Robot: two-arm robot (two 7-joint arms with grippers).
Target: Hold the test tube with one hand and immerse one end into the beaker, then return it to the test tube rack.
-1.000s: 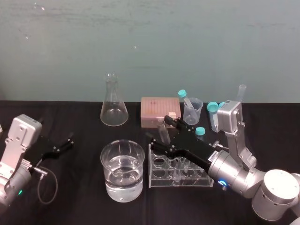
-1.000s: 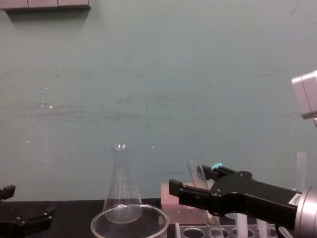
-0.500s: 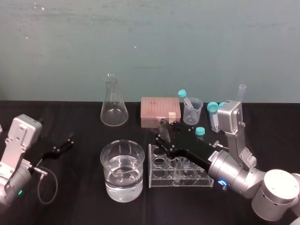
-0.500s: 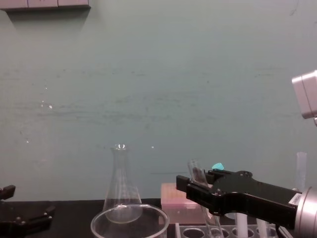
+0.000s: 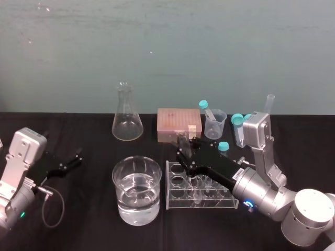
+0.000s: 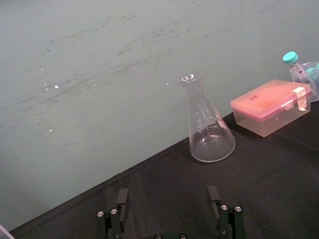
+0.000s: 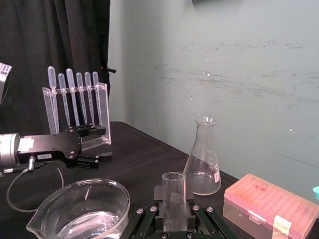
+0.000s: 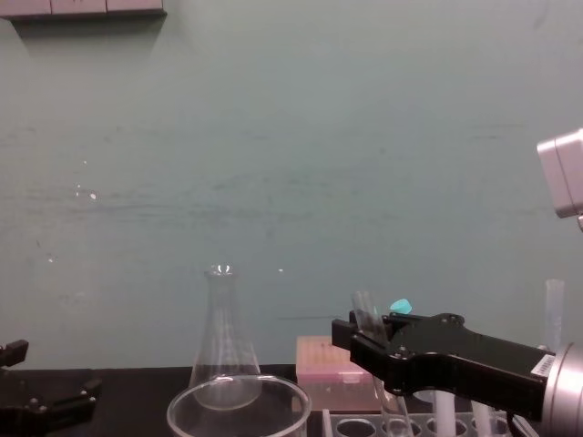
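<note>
Conical flask (image 5: 127, 121) upright on black tablecloth (image 5: 89, 219), toward back, near wall. Pink box (image 5: 179, 124) close on flask's right, lid shut, pale tape strip at front right corner. Small plastic cup (image 5: 215, 125) just right of box, teal-capped tube (image 5: 207, 111) leaning inside. Another teal cap (image 5: 237, 120) farther right. Right wrist view: clear stand (image 7: 75, 107) holding row of upright pipettes. Teal wall (image 5: 167, 52) scuffed.
</note>
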